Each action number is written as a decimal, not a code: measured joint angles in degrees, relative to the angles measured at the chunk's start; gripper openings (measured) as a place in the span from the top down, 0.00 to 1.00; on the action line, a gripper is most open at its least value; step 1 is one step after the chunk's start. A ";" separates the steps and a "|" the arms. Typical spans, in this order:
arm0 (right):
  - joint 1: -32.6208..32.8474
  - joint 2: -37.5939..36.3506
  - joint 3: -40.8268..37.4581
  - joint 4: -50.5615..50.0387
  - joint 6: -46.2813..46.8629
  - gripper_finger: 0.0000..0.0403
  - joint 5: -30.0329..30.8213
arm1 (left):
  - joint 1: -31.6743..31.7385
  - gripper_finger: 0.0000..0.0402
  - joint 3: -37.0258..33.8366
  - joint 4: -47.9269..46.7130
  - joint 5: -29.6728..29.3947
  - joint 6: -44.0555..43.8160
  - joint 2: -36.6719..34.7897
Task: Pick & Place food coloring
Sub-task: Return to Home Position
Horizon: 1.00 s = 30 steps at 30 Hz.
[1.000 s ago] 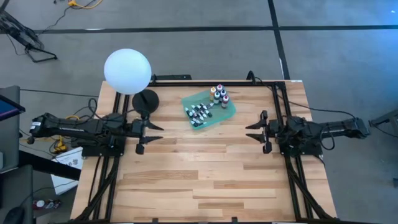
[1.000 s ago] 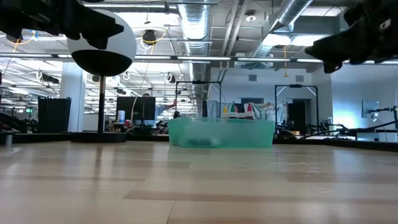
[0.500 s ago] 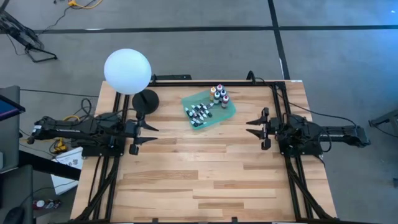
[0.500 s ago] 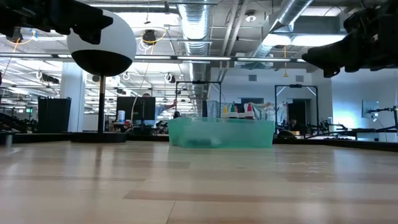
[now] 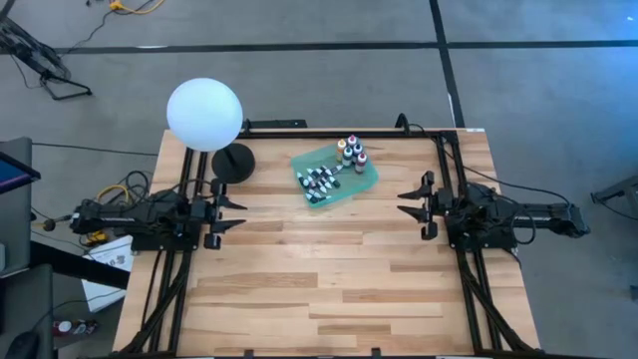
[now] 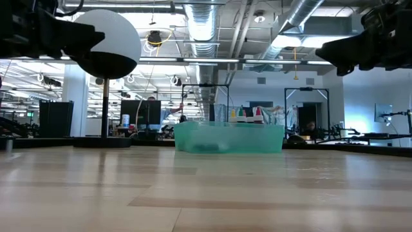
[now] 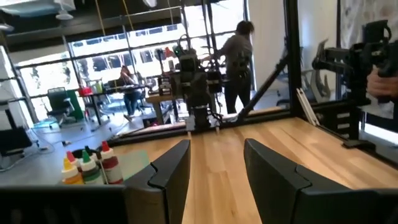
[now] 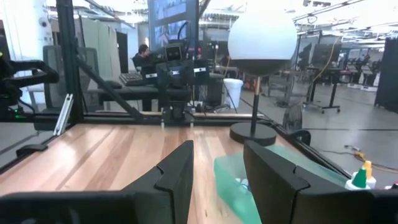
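The food coloring is a cluster of small bottles (image 5: 351, 153) and tinier white-tipped droppers (image 5: 317, 182). They stand in a flat green tray (image 5: 367, 181) at the table's far middle. Coloured bottle tops (image 6: 248, 115) show over the tray wall (image 6: 228, 138) in the low view. My left gripper (image 5: 237, 213) hovers open at the table's left side, pointing level toward the right. My right gripper (image 5: 402, 202) hovers open at the right side, pointing toward the left. Both are well short of the tray, and nothing lies between either pair of fingers (image 7: 171, 174) (image 8: 177, 174).
A lamp with a white globe (image 5: 204, 114) and a round black base (image 5: 232, 163) stands at the far left, close to my left gripper. A black frame (image 5: 329, 128) runs along the table's far edge and sides. People (image 7: 236, 56) stand in the room beyond.
My left gripper has drawn back toward the table's left edge and sunk lower, staying open with nothing in it. The tray and the bottles have not moved.
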 joint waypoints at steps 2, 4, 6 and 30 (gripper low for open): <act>-0.02 0.04 0.00 -0.19 0.38 0.67 0.02 | 0.00 0.64 0.00 -1.16 0.17 1.06 -0.92; -0.02 0.07 -0.02 -0.58 0.94 0.67 0.11 | 0.00 0.64 0.00 -0.93 0.13 2.02 -0.74; -0.02 0.09 -0.02 -1.10 1.75 0.67 0.26 | 0.00 0.64 -0.02 -2.27 0.08 2.43 -0.47; -0.13 0.09 -0.11 -4.72 2.96 0.67 1.62 | -0.19 0.64 -0.07 -4.97 6.30 3.94 -0.72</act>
